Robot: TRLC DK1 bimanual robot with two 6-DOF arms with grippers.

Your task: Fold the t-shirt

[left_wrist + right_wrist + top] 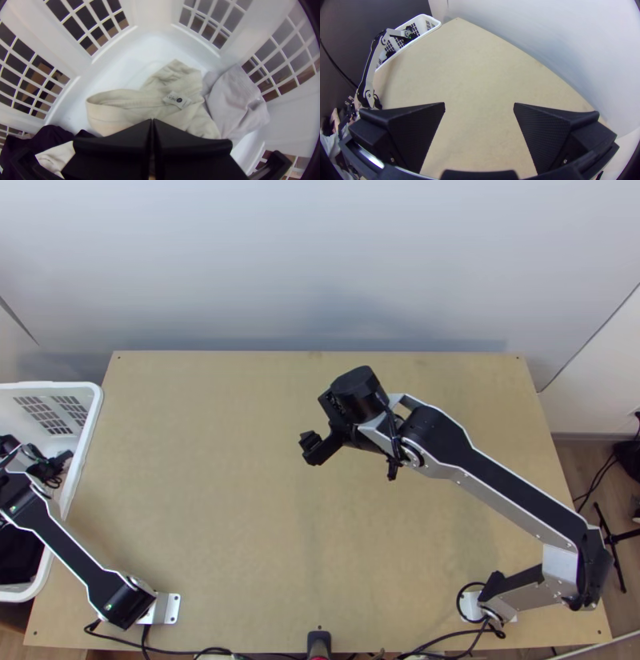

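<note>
Inside the white basket, what is probably the t-shirt, cream-coloured, is lying bunched; folding seems to be awaiting its start. Above it, the left tool is pressing its fingers together, apparently gripping nothing. Over the counter, the right tool is hanging wide open and empty. Lifting, spreading and folding are all remaining.

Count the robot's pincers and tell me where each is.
2. The left pincer is at the white basket, fingers together above the cream cloth; the right pincer is above the middle of the table, fingers apart.
</note>
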